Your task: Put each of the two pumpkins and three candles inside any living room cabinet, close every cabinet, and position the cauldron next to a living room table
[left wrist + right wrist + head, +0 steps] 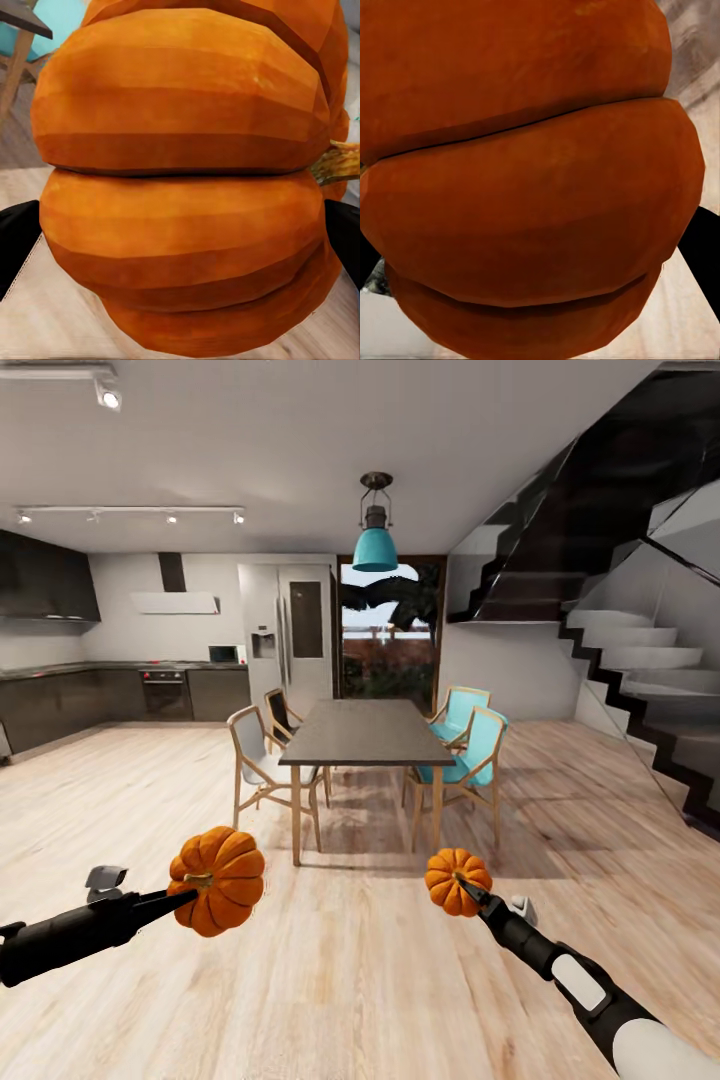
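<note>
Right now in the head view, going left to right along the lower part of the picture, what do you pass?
Left arm → left tool's pumpkin → right tool's pumpkin → right arm.

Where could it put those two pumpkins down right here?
Bare wood floor lies between both grippers and the dining table; more floor to the left, toward the kitchen. The tabletop looks bare too. Chairs crowd the table's sides; stairs close off the right.
</note>
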